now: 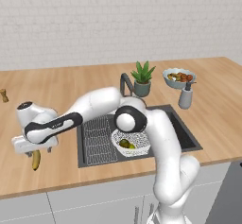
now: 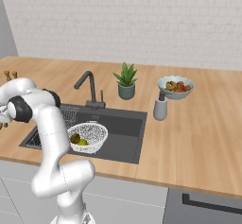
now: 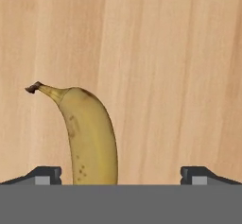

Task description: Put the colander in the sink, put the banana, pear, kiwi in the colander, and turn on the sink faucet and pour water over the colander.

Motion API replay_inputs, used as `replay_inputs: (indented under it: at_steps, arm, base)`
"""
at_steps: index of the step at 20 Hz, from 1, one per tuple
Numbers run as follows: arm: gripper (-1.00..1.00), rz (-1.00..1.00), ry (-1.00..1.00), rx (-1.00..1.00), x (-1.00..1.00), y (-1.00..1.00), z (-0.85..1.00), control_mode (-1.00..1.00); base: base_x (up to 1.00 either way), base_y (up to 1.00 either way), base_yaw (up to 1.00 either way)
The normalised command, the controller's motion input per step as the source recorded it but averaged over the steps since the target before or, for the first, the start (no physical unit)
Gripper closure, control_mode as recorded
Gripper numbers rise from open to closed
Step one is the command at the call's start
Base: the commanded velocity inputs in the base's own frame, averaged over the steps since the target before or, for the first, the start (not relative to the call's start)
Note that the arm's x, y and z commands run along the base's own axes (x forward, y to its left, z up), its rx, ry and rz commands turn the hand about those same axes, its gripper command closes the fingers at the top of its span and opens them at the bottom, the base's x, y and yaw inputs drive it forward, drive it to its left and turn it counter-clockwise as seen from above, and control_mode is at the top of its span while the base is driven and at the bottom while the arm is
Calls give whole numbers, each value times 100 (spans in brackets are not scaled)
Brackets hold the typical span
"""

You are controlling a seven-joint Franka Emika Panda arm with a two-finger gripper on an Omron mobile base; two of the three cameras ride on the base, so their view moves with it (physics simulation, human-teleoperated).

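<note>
1. Down at the hand, the gripper [image 3: 121, 173] has its jaws spread wide, holding nothing, with the banana [image 3: 87, 135] lying on the wooden counter [image 3: 179, 76] between the two finger tips, nearer the left one in the hand view.
2. From the left base view, the banana [image 1: 36, 160] lies on the counter left of the sink [image 1: 182, 133], close to the front edge, and the gripper [image 1: 35, 148] hangs just above it.
3. In the sink sits the colander [image 1: 134, 142], holding the pear [image 1: 132, 146] and the kiwi [image 1: 124, 143] side by side.
4. Behind the basin stands the sink faucet [image 2: 88, 88], its spout bent toward the sink.
5. Further back: a potted plant [image 2: 125, 81], a soap dispenser [image 2: 160, 107] and a bowl of fruit [image 2: 175, 87].
</note>
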Motion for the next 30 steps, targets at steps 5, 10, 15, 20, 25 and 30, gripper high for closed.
replay_inputs:
  at_steps: [5,10,15,20,25,30]
  arm:
    - [-100,0,2,-2,0,8,-23,-100]
    - [-100,0,2,-3,0,11,-22,-100]
    - [100,0,1,-3,0,10,-22,-100]
    - [100,0,0,0,0,0,0,-100]
    - [100,0,0,0,0,-6,0,-100]
    - [100,0,0,0,0,-63,20,-100]
  base:
    - [0,0,0]
    - [0,0,0]
    - [0,0,0]
    - [0,0,0]
    - [0,0,0]
    - [0,0,0]
